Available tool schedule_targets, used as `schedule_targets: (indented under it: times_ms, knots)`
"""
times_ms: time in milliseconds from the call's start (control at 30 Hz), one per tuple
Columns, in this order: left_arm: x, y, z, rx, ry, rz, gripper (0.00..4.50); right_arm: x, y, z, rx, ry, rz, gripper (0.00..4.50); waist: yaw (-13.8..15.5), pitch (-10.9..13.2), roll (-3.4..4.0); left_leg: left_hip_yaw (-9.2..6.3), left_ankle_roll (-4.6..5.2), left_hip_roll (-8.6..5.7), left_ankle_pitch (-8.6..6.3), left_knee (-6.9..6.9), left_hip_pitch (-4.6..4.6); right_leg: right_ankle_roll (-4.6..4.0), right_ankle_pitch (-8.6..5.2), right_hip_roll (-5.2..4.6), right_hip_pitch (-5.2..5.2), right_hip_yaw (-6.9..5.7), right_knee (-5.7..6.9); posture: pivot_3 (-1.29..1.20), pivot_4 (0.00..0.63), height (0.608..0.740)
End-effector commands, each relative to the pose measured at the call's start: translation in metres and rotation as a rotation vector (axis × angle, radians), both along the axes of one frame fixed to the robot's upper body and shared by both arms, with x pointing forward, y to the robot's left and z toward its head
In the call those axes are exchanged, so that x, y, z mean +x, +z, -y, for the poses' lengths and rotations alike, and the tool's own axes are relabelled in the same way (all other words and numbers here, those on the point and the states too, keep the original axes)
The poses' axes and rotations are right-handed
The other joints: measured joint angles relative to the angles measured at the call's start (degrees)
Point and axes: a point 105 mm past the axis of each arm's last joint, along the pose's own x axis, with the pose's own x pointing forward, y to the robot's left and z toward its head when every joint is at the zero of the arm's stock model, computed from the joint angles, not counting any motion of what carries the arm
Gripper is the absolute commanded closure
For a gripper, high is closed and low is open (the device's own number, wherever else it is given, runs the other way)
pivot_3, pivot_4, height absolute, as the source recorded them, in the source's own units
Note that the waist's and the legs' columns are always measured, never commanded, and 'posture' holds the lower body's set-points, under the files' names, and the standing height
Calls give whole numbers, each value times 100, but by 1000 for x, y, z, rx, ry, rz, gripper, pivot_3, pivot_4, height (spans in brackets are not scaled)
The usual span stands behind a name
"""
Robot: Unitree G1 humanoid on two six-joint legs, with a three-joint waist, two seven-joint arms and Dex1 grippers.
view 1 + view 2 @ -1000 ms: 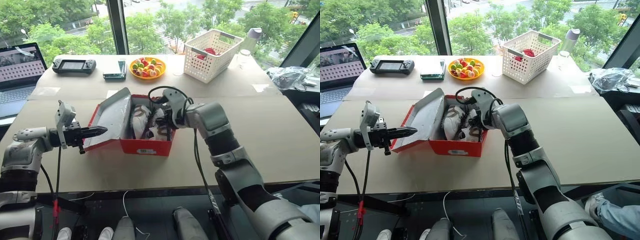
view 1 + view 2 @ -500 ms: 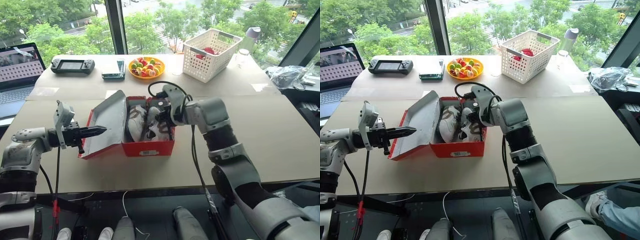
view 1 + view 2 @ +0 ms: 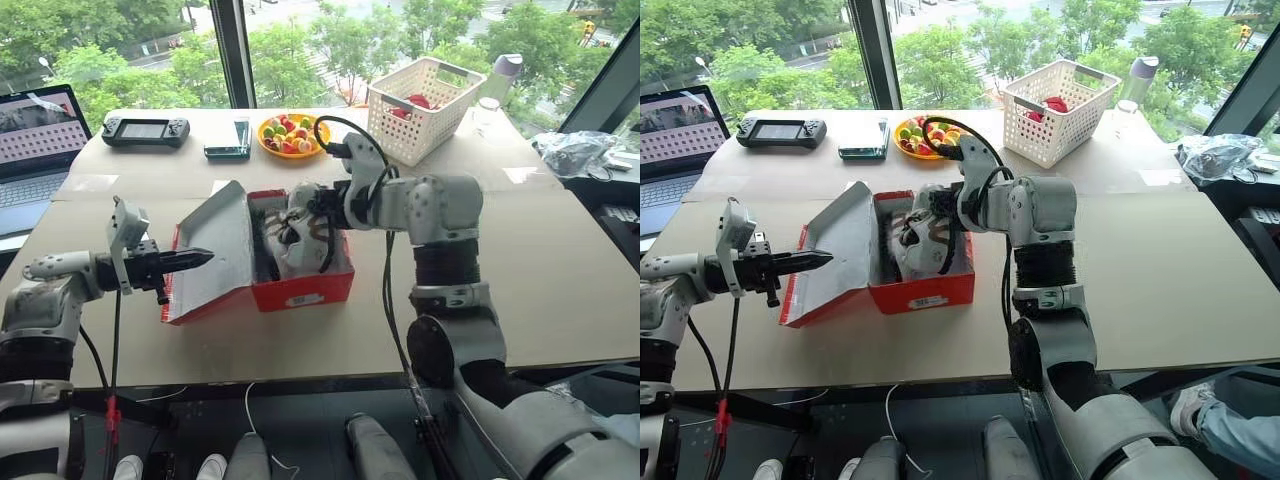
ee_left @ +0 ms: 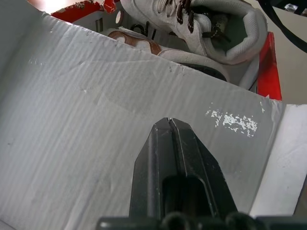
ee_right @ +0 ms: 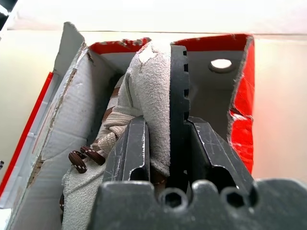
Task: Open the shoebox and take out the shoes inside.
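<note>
The red shoebox (image 3: 312, 291) stands open at the table's middle, its grey-lined lid (image 3: 225, 235) leaning out to the left. My left gripper (image 3: 200, 256) is shut, its tips resting against the lid's inner face (image 4: 86, 120). My right gripper (image 5: 165, 122) is shut on a grey-white shoe (image 5: 151, 91), pinching its side and sole. That shoe (image 3: 298, 232) hangs tilted above the box's opening. A second shoe (image 4: 144, 43) lies in the box beneath it, partly hidden.
At the back stand a white lattice basket (image 3: 425, 95), a yellow bowl of colourful pieces (image 3: 294, 135), a dark phone-like device (image 3: 232, 140) and a game controller (image 3: 148, 130). A laptop (image 3: 40, 140) sits at far left, a plastic bag (image 3: 575, 150) at far right.
My right gripper has risen and rolled with the shoe, bringing it up from among the box's contents to above the rim. The left gripper has stayed at the lid.
</note>
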Motion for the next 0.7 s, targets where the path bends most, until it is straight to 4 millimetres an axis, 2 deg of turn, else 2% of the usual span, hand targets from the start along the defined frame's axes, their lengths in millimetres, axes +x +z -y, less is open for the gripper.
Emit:
schedule_targets:
  times_ms: [33, 200, 300, 400, 500, 633, 700]
  knots:
    - [0, 12, -4, 28, -1, 35, 4500, 1, 13, 8, 147, -48, -27, 3358, 1, 0, 0, 0, 0, 0, 0, 1, 0, -4, 2, 0, 0, 0, 0, 0, 150, 740]
    - [0, 12, -3, 33, -6, 30, 4500, -2, 46, 22, 272, -45, 14, 3358, 3, 2, 3, 0, 0, -1, 0, 1, -4, -10, 6, -1, 0, 0, -2, 0, 150, 740]
    - [1, 10, -2, 38, -7, 26, 4500, -13, 67, 23, 371, 52, 21, 3358, -10, 2, 3, 0, 0, 0, 0, -3, -1, -10, 6, 0, 0, 0, -3, 0, 150, 740]
    - [1, 10, -2, 39, -9, 25, 4500, -16, 79, 43, 447, 56, 27, 3358, 3, 2, 3, 0, 0, 0, 0, -7, -1, -10, 5, 0, 0, 0, -3, 0, 150, 740]
    - [2, 11, -1, 37, -10, 30, 4500, -4, 73, 93, 359, -102, 75, 3358, 44, 2, 3, 0, 0, -1, 0, -2, -6, -9, 5, -2, 3, -1, -9, 0, 150, 740]
    - [2, 14, 2, 32, -15, 39, 4500, 9, 49, 170, 72, -311, 158, 3358, 152, 2, 3, 3, 0, -7, 0, -1, -10, 26, -13, -11, 9, -2, -30, 0, 150, 740]
    - [2, 15, 4, 22, -17, 45, 4500, 12, 35, 212, 46, -415, 153, 3358, 149, 3, 5, 7, 0, -7, 0, -5, -10, 35, -18, -11, 9, 0, -36, 0, 150, 740]
